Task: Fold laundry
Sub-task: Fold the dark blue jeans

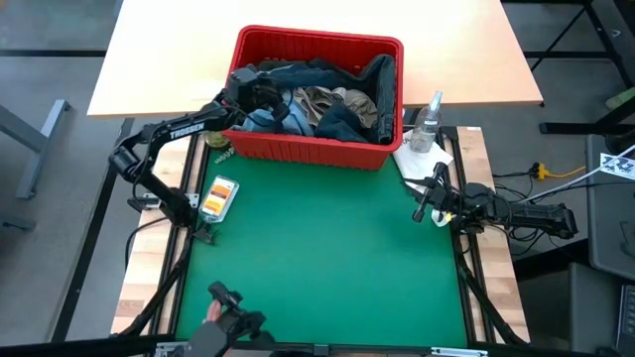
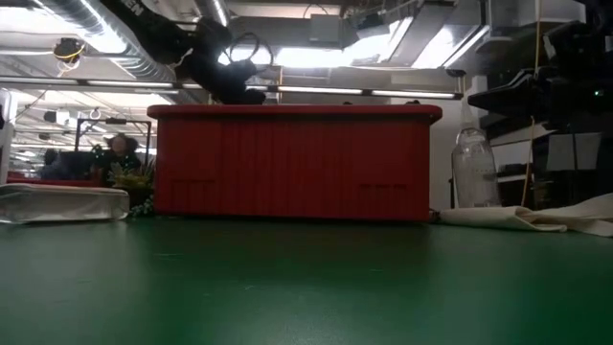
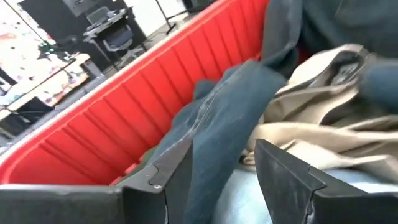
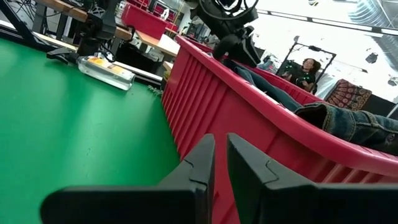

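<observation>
High view, left hand (image 1: 260,96) in red basket (image 1: 298,149), astride dark jeans (image 3: 217,130)

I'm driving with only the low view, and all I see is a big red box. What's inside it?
Observer: Clothes fill the red basket: dark jeans and a beige piece.
Operator: Where's the left claw?
Observer: The left claw is inside the basket, open, with jeans cloth between its fingers.
Operator: And the right claw?
Observer: The right claw waits above the green mat near the basket's corner, shut and empty.
</observation>
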You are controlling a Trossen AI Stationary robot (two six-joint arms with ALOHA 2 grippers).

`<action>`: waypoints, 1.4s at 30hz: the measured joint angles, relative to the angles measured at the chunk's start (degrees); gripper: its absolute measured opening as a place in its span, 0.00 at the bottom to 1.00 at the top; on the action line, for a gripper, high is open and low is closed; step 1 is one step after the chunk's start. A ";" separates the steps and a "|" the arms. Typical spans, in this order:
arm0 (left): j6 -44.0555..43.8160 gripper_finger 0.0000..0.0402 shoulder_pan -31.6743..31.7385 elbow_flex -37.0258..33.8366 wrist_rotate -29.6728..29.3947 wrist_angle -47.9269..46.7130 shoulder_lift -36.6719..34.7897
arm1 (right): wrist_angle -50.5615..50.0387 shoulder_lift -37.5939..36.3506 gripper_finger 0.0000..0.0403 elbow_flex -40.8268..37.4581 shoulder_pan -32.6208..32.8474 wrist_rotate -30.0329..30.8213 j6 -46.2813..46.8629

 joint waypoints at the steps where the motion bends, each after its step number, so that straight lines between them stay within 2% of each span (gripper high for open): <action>1: 0.88 0.42 0.00 0.00 -0.42 0.01 0.34 | -0.17 0.00 0.11 0.00 0.00 0.00 0.00; 6: 4.92 0.42 0.39 0.00 -2.43 0.09 1.98 | -0.75 0.00 0.11 0.00 -0.01 0.02 0.00; 18: 4.78 0.41 3.56 0.00 -2.74 0.16 5.85 | -0.74 0.00 0.11 0.00 0.01 0.06 0.00; 22: 4.32 0.32 3.65 0.00 -3.32 0.16 5.87 | -0.75 0.00 0.11 0.00 0.00 0.06 0.00; 28: -3.62 0.04 3.70 0.00 -4.03 0.20 5.90 | -0.75 0.00 0.11 0.00 -0.01 0.07 0.00; 36: -10.72 0.01 3.52 0.00 -0.95 1.53 5.58 | -0.67 0.00 0.11 0.00 -0.01 0.07 0.00; 42: -14.84 0.00 3.01 1.99 4.54 2.24 5.31 | -0.60 0.00 0.11 -0.02 0.01 0.07 0.00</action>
